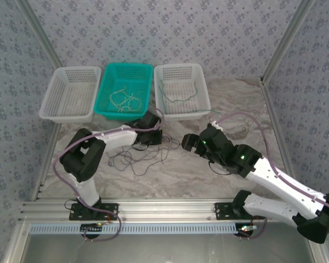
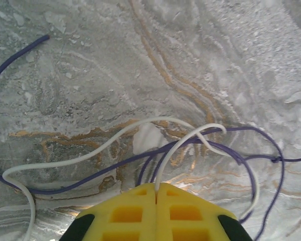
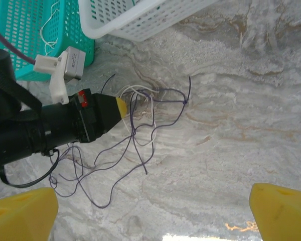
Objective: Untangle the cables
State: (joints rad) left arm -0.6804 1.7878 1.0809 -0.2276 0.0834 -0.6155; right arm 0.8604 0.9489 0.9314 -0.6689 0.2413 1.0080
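Observation:
My left gripper (image 2: pixel 156 187) is shut on a thin white cable (image 2: pixel 179 146), which rises from between the yellow fingertips and loops across the marble table. Dark purple cables (image 2: pixel 90 178) cross under and around it in a tangle. In the top view the left gripper (image 1: pixel 149 132) sits low over the tangle of cables (image 1: pixel 136 159), in front of the teal basket. My right gripper (image 1: pixel 187 143) hovers to the right of the tangle, open, with nothing between its yellow fingers (image 3: pixel 25 213). From the right wrist, the purple cables (image 3: pixel 135 135) spread leftward under the left gripper's tip (image 3: pixel 120 106).
Three baskets line the back: a white one (image 1: pixel 49 104), a teal one (image 1: pixel 104 87) holding pale cables (image 1: pixel 123 98), and a white one (image 1: pixel 203 90) holding a green cable (image 1: pixel 178 96). Patterned walls and metal posts enclose the table.

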